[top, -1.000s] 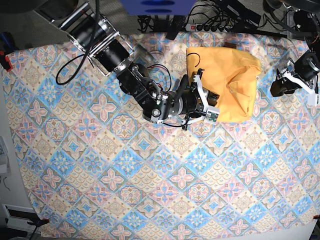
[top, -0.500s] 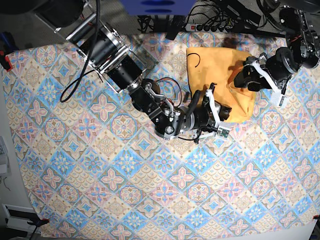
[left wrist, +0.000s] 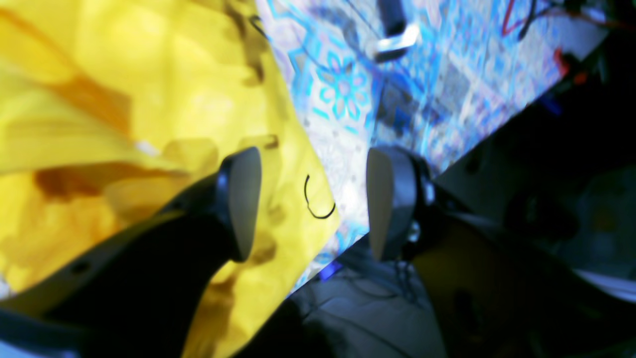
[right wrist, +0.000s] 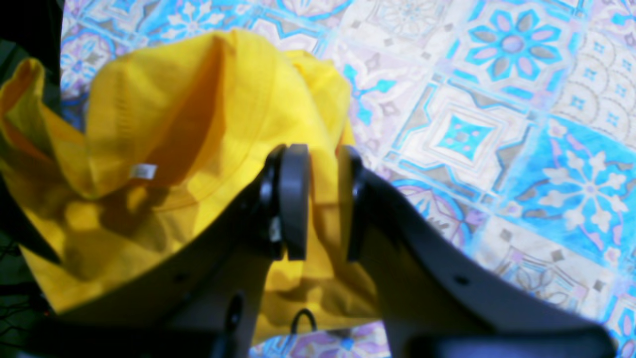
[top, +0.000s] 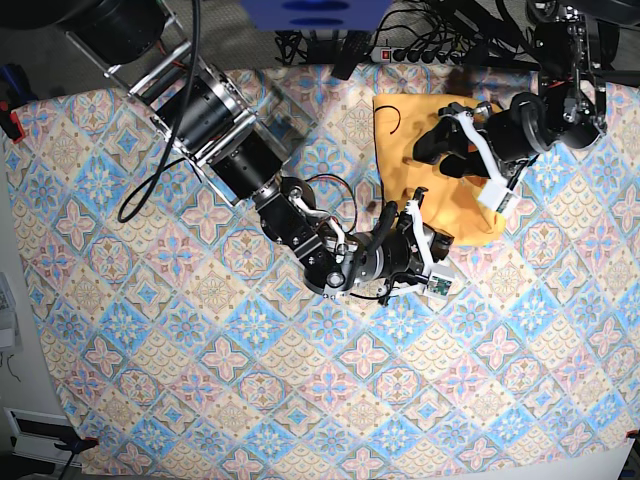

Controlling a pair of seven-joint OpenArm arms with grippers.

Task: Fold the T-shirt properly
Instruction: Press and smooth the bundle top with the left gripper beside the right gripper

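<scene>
T-shirt point(top: 455, 195) sits bunched at upper right of the tabletop point(top: 200, 380); right claw point(right wrist: 320, 199) is nearly shut above its edge, left claw point(left wrist: 310, 204) hangs open above it.

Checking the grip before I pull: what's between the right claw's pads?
Nothing sits between the right claw's pads. The right wrist view shows it.

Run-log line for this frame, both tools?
right tool: nearly shut above T-shirt edge | left tool: open over T-shirt corner | tablecloth: T-shirt bunched, unfolded
</scene>
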